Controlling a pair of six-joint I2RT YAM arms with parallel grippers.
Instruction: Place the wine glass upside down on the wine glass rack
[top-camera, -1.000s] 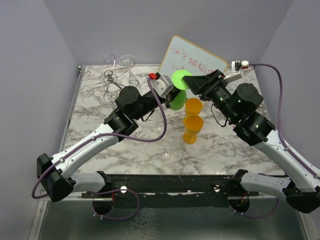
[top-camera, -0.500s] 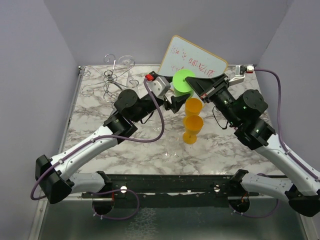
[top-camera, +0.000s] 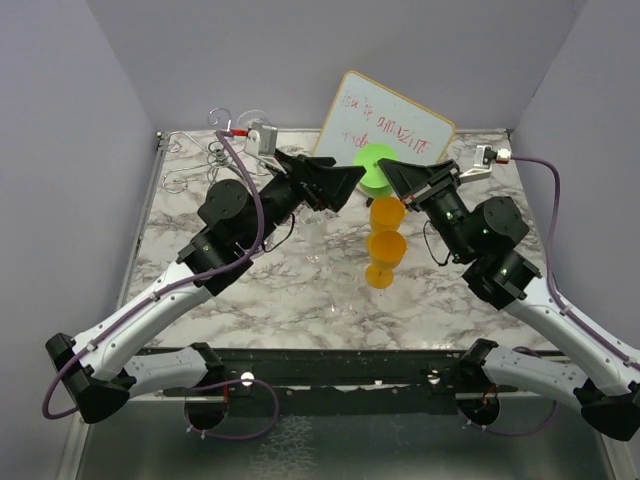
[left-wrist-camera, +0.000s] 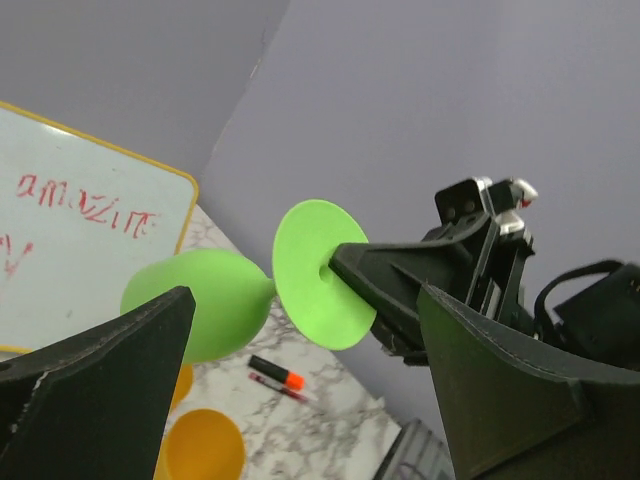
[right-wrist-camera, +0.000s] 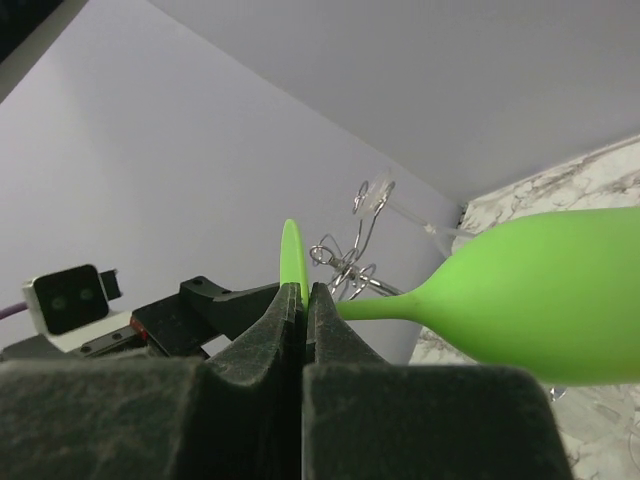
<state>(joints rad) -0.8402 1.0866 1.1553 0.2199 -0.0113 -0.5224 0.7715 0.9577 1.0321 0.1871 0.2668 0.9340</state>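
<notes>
The right gripper (right-wrist-camera: 303, 300) pinches the foot of the green wine glass (right-wrist-camera: 540, 300), held sideways aloft. The left gripper (top-camera: 345, 184), arm raised, gapes wide beside it.

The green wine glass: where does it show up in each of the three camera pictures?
Top view: the green wine glass sits upper middle, in front of the whiteboard.
Left wrist view: glass at centre, lying sideways, foot toward the right.
Right wrist view: bowl at right, foot edge-on at centre.
Shared landmark: the right gripper pinching the foot, seen in all three.
</notes>
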